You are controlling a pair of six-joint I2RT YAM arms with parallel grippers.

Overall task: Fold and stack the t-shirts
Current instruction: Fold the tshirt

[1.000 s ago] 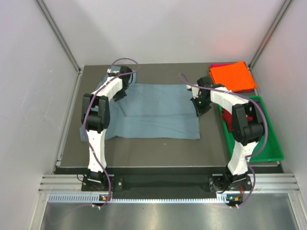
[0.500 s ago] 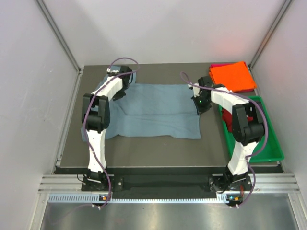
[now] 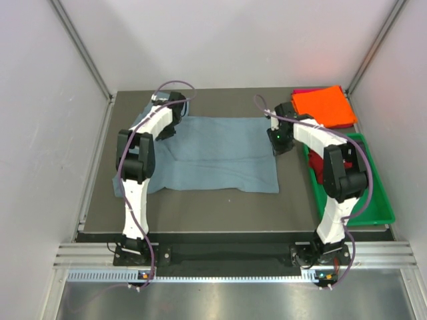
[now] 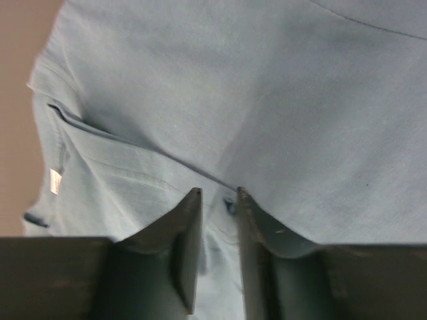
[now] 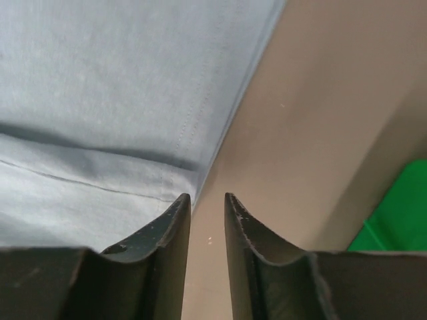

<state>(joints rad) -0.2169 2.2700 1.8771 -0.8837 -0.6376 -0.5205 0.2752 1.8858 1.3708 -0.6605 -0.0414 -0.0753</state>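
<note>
Cloth of the dusty blue-grey t-shirt (image 3: 220, 157) fills the view under your left gripper (image 4: 217, 195). The two fingers of this gripper are slightly apart and opening, and do not pinch the shirt. Your right gripper (image 5: 207, 195) stands at the shirt's hem: the shirt lies to its left and the bare surface (image 5: 313, 133) to its right. Its fingers leave only a thin slit, and they do not catch the hem. Beyond the right gripper and to its right, an orange t-shirt (image 3: 323, 105) lies folded on a magenta-pink t-shirt (image 3: 303, 91). A dark red t-shirt (image 3: 316, 172) sits in the green tray (image 3: 373, 200), to the right of this gripper and nearer.
</note>
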